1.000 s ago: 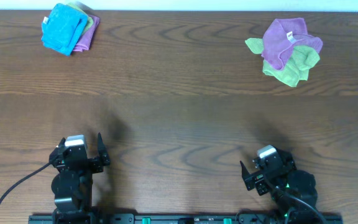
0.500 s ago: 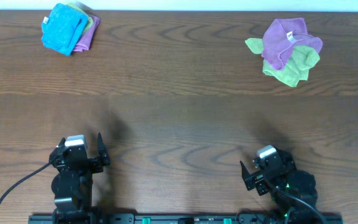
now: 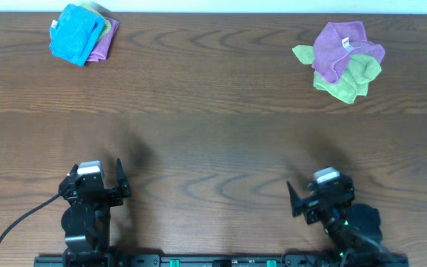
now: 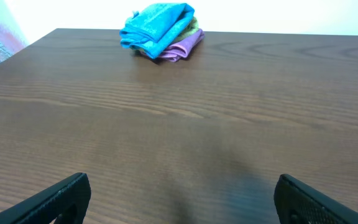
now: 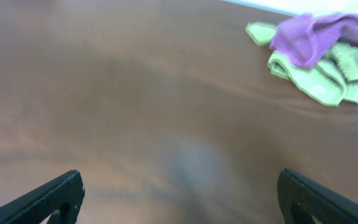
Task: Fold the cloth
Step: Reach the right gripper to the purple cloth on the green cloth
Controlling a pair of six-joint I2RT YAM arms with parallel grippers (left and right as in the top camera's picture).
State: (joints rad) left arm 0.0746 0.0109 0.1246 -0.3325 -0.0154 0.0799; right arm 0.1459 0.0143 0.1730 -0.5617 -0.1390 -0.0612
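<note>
Overhead: the only change over the last second is the right gripper (image 3: 323,191). Its wrist has nudged slightly right and toward the far edge. The left gripper (image 3: 95,178) has not moved and neither have the cloths. Judgement: the reach is just starting, no fold work done yet.

The pinkish-purple microfibre cloth (image 3: 339,46) sits far right on the dark brown wood-grain table (image 3: 213,133), well apart from both arms. It is crumpled, not flat, with a small white tag (image 3: 345,43) facing up. It lies partly on top of a rumpled lime-green terry cloth (image 3: 349,80) and touches it. Far left is a folded bright blue fluffy cloth (image 3: 75,33), stacked on other folded cloths with purple and green edges showing.

Left wrist: the left gripper (image 4: 179,199) has its jaws spread wide, black fingertips (image 4: 55,199) at the frame's lower corners, nothing between them. The blue cloth (image 4: 157,26) stack is far ahead, soft nap visible. The table surface is matte and grained.

Right wrist: the frame is soft and blurred, which fits an arm in motion. The right gripper (image 5: 179,196) is also wide open and empty. The purple cloth (image 5: 312,37) is upper right, draped over the green one (image 5: 319,78) in loose floppy folds. It likely needs pulling clear of the green cloth and flattening first.
</note>
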